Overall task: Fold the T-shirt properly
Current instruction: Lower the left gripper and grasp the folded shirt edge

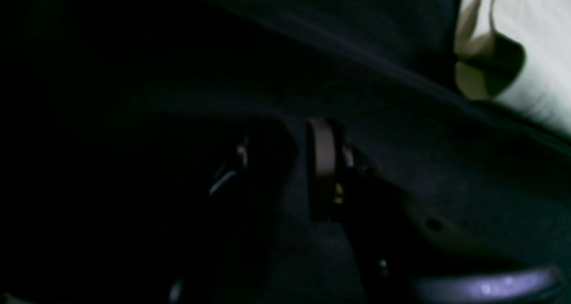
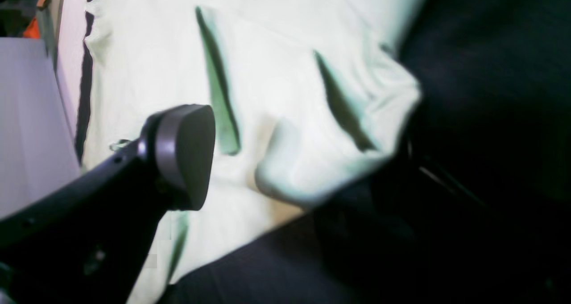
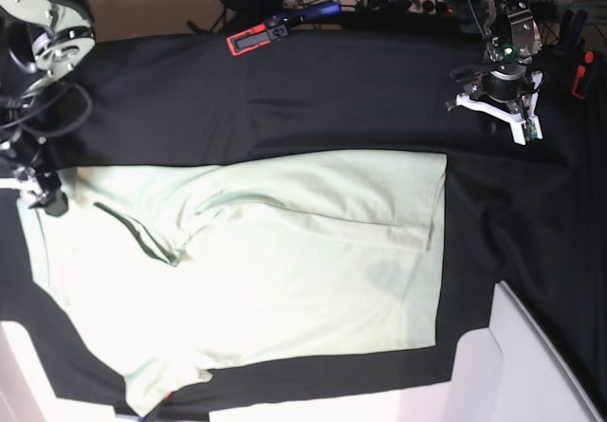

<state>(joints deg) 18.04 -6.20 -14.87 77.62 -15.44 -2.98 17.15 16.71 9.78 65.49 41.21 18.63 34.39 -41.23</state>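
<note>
Up close, the right gripper (image 2: 196, 161) shows 1 dark rounded finger pad (image 2: 185, 154) hanging over the T-shirt (image 2: 285, 94); the other finger is out of view, so how far it is open cannot be told, and nothing is seen caught in it. In the base view this gripper (image 3: 43, 197) sits at the T-shirt's (image 3: 275, 270) far left edge, beside a sleeve.

The left gripper (image 1: 285, 161) is nearly lost in darkness: 1 pale finger (image 1: 323, 161) stands out over the black cloth (image 1: 446, 183), with a gap to a darker shape beside it, empty as far as shows, but its opening cannot be judged. In the base view it (image 3: 503, 109) hovers well apart from the T-shirt, beyond its upper right corner.

The T-shirt lies spread across the black cloth (image 3: 332, 100), creased near its left half. A red-and-black tool (image 3: 275, 28) lies above the T-shirt, at the cloth's top edge.
</note>
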